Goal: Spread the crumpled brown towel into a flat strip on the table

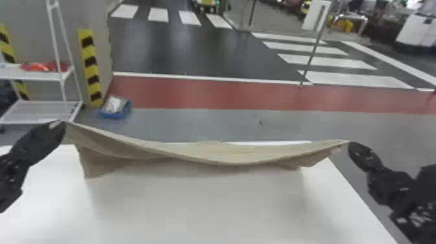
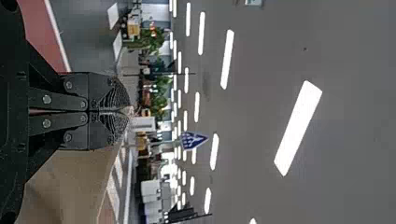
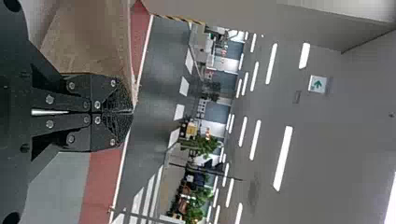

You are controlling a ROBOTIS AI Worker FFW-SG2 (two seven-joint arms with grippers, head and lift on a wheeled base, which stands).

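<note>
In the head view the brown towel (image 1: 207, 155) hangs stretched between both grippers over the far part of the white table, sagging in the middle, its left lower corner drooping. My left gripper (image 1: 61, 124) holds its upper left corner, and my right gripper (image 1: 349, 143) holds the right corner, somewhat lower in the picture. In the left wrist view the left gripper (image 2: 128, 111) is shut on the corner of the towel (image 2: 70, 186). The right wrist view has the right gripper (image 3: 132, 111) closed on the other corner of the towel (image 3: 93, 42).
The white table (image 1: 194, 207) spreads beneath the towel and toward the front. Beyond its far left side stand a white shelf rack (image 1: 39, 76) and a blue box (image 1: 115, 112) on the floor. A striped post (image 1: 90, 68) rises beside the rack.
</note>
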